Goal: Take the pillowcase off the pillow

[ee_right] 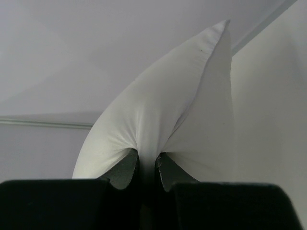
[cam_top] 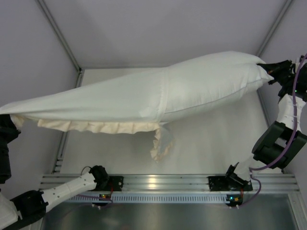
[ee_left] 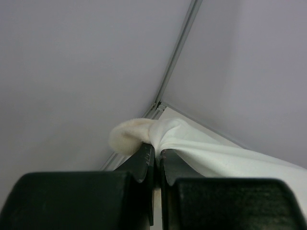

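Above the table [cam_top: 216, 139], right gripper [ee_right: 147, 160] pinches plump white fabric pillow [cam_top: 211, 81]; left gripper [ee_left: 154, 153] pinches cream-ruffled white pillowcase [cam_top: 96, 103], opposed for stripping.

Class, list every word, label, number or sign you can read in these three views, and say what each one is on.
None can be read. The pillowcase, the pillow, the left gripper, the right gripper and the metal rail by the arm bases carry no visible print.
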`<state>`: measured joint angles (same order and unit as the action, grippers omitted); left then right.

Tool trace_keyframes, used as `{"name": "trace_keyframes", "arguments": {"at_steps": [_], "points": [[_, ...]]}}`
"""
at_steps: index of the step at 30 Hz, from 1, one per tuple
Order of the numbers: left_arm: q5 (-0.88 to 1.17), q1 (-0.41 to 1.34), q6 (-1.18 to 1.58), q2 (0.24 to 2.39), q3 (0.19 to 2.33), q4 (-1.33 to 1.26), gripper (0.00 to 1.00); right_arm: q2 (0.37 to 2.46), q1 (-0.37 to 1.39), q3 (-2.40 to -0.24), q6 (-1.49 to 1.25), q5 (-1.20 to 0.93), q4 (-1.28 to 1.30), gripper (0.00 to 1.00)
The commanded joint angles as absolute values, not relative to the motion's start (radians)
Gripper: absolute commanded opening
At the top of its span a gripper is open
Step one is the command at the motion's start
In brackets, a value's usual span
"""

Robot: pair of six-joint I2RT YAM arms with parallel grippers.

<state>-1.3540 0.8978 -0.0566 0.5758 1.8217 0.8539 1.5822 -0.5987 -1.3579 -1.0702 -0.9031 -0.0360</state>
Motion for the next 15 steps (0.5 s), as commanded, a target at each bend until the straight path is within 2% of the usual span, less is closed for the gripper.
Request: {"name": "trace_keyframes", "arguments": {"at_steps": [1, 8, 15], "points": [[-1.74, 0.902, -0.132, 0.529, 1.842, 0.71, 0.0, 1.589, -0.647, -1.43, -1.049, -0.684, -0.196, 0.0], [-1.741, 0.916, -0.184, 0.519, 1.942, 0.701, 0.0, 1.592, -0.65, -1.439, -1.043, -0.673, -0.189, 0.0], [-1.743, 0.917, -0.195, 0.445, 1.953, 0.698, 0.0, 1.598, -0.657, -1.431, -1.065, -0.646, -0.195, 0.0]]}}
